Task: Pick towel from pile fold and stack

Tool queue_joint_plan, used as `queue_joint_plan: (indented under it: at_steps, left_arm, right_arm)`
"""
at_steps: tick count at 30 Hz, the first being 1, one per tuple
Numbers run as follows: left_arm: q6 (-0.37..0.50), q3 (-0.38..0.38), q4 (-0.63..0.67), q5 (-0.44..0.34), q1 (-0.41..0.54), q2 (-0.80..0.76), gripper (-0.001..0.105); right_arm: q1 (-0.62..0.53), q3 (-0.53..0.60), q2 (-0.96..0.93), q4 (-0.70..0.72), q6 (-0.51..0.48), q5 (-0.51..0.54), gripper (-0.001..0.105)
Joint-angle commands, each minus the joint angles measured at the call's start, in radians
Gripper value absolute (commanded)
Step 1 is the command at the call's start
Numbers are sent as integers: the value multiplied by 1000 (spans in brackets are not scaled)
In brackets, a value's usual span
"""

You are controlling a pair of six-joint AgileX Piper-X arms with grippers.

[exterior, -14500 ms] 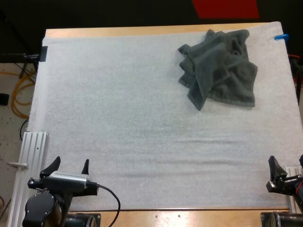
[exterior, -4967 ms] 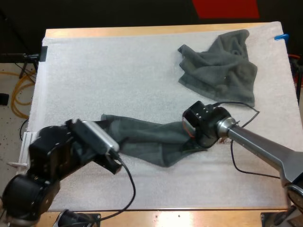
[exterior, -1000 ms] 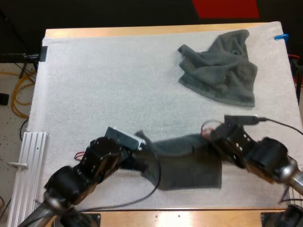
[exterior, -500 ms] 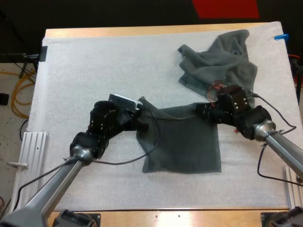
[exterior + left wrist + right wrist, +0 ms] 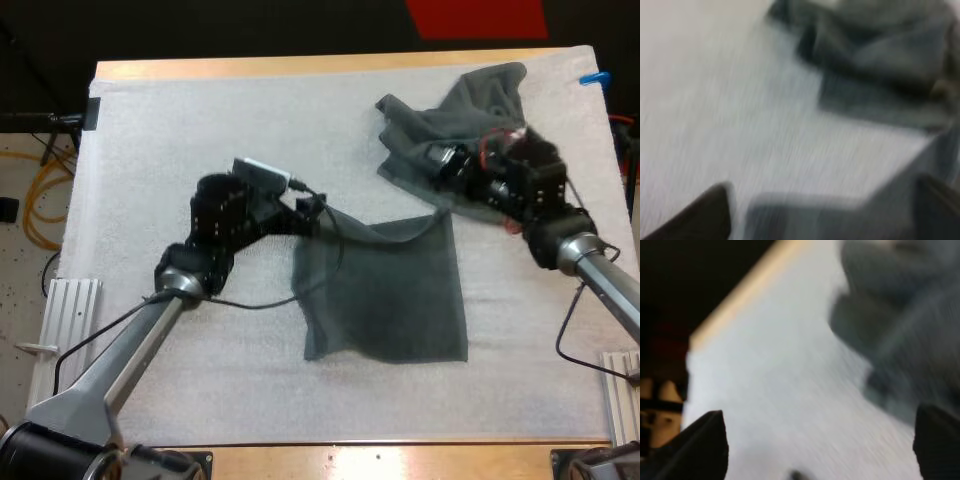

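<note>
A dark grey-green towel (image 5: pixel 385 290) lies spread nearly flat on the white mat (image 5: pixel 180 130), with its far edge slightly rumpled. My left gripper (image 5: pixel 312 212) is at the towel's far left corner. In the left wrist view its fingers stand wide apart, with the towel's edge (image 5: pixel 830 220) low between them and the pile (image 5: pixel 880 55) beyond. A crumpled towel pile (image 5: pixel 480 120) sits at the far right. My right gripper (image 5: pixel 440 165) hovers at the pile's near left edge. In the right wrist view its fingers (image 5: pixel 705 445) are apart over bare mat, beside the pile (image 5: pixel 900 330).
The wooden table edge (image 5: pixel 300 66) runs along the far side just behind the pile. A metal rail (image 5: pixel 70 310) lies off the mat's left edge. Bare mat stretches to the left and along the front.
Both grippers moved toward the far side, and the towel's far edge went with them. The right gripper went farther, off the towel's corner to the pile. The towel now lies more spread.
</note>
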Motion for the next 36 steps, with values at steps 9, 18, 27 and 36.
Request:
queue_joint_plan:
  at_steps: [9,18,27,36]
  left_arm:
    - [107,-80,241,-12,1,-190,75]
    - [154,-80,603,-34,1,-475,75]
    - [157,-77,864,-34,1,-673,75]
    - [136,54,916,-33,1,-743,75]
  right_arm:
    - [-6,-3,-242,223,-213,-4,75]
    - [-3,-3,-530,695,-283,3,70]
    - [49,2,-687,1085,-371,13,69]
    - [221,157,-683,1113,-298,50,69]
